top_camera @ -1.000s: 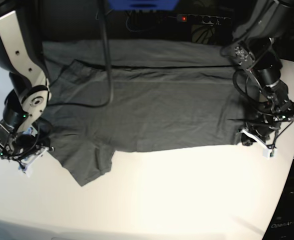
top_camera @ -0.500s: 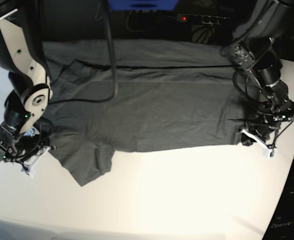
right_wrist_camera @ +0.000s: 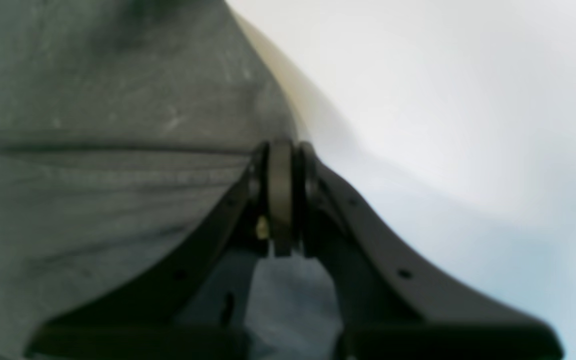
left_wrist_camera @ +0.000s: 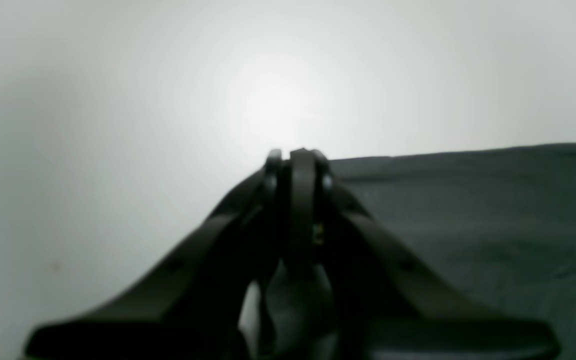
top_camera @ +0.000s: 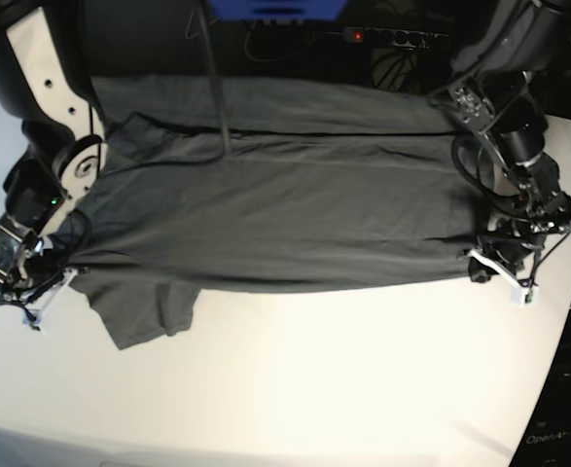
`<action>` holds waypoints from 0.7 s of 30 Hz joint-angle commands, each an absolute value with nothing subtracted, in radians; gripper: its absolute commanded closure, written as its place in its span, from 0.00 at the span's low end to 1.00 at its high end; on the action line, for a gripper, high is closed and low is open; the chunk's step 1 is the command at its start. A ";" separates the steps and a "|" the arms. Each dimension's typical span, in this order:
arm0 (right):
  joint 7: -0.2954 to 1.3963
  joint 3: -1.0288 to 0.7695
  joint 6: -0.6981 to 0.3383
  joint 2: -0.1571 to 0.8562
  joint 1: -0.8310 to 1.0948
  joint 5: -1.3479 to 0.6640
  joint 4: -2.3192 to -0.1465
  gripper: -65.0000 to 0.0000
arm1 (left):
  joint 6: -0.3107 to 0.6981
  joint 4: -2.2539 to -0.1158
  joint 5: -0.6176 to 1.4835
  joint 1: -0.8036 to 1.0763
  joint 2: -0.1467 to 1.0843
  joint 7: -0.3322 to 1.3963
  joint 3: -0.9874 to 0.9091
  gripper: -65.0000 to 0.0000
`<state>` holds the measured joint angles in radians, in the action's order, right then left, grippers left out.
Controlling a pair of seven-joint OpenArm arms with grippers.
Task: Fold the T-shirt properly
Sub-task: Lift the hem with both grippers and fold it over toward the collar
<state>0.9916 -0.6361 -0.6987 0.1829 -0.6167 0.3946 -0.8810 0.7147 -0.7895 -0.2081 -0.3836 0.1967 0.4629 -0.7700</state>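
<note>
The dark grey T-shirt point(top_camera: 285, 214) lies spread across the white table point(top_camera: 314, 389), its lower edge pulled into a nearly straight line. One short sleeve point(top_camera: 149, 311) hangs toward the front left. My right gripper point(top_camera: 59, 279) is shut on the T-shirt's left end; in the right wrist view its fingertips point(right_wrist_camera: 280, 150) are pressed together, with cloth point(right_wrist_camera: 93, 150) beside and under them. My left gripper point(top_camera: 478, 271) is shut on the T-shirt's lower right corner; in the left wrist view its closed tips point(left_wrist_camera: 298, 157) sit at the cloth's point(left_wrist_camera: 468, 215) edge.
A power strip point(top_camera: 387, 37) with a red light lies behind the table, next to a blue object point(top_camera: 275, 8). A black cable point(top_camera: 215, 88) hangs down over the shirt's back part. The table's right edge point(top_camera: 569, 321) runs close to my left arm.
My right gripper has shut on the cloth and moved left, dragging the shirt's left end and sleeve with it. The lower edge is now stretched taut. The left arm has stayed put.
</note>
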 commanded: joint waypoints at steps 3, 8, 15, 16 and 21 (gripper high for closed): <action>1.001 -0.587 -0.698 0.159 -0.611 0.387 -1.007 1.00 | 0.698 -0.783 -0.282 -0.371 0.200 0.568 -0.768 0.97; 1.041 -0.530 -0.698 0.099 -0.552 0.387 -1.165 1.00 | 0.698 -0.806 -0.280 -0.369 0.176 0.572 -0.769 0.97; 1.064 -0.426 -0.698 0.039 -0.446 0.387 -1.377 1.00 | 0.698 -1.063 -0.291 -0.361 0.122 0.757 -0.849 0.97; 1.064 -0.415 -0.698 0.028 -0.427 0.387 -1.408 1.00 | 0.698 -1.099 -0.288 -0.354 0.116 0.780 -0.849 0.97; 1.058 -0.358 -0.698 0.007 -0.335 0.387 -1.531 1.00 | 0.698 -1.230 -0.286 -0.318 0.088 0.825 -0.848 0.97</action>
